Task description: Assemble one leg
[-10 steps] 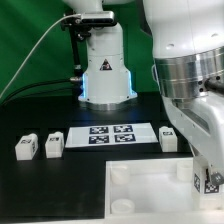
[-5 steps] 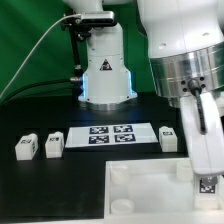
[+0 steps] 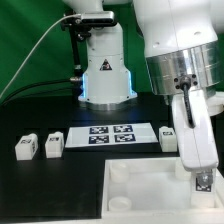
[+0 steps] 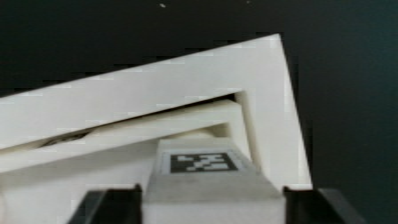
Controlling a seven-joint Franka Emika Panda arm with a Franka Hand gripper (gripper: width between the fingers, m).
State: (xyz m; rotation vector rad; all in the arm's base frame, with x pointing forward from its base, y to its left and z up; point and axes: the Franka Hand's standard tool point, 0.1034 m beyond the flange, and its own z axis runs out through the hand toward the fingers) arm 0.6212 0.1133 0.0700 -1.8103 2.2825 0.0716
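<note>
A Franka arm's two-finger gripper (image 3: pixel 202 186) carries a small white plastic rectangular leg block with a black-and-white square tag (image 3: pixel 202 182), its fingers closed narrowly on the block's sides, above the large white square plate with round corner sockets (image 3: pixel 140 195) at the near edge of the black table (image 3: pixel 40 115). In the exterior view the held leg hangs upright, its long axis vertical, over the plate's side toward the exterior view's right; whether its lower end already touches the plate cannot be told.

The wrist view shows the tagged leg (image 4: pixel 208 163) between the 2 dark fingers (image 4: pixel 111 205), with a corner of the white plate (image 4: pixel 214 85) directly beyond it and a recess running under the plate's rim. The socket itself is not clearly visible there, so alignment is a judgement: the leg appears to sit just inside that corner, and the coming move looks like opening the fingers and drawing away from the leg.

3 more white leg blocks stand on the table: 2 (image 3: pixel 26 147) (image 3: pixel 54 143) toward the exterior view's left of the marker board (image 3: pixel 111 133), and 1 (image 3: pixel 168 138) just beside its other end, well behind the gripper.
</note>
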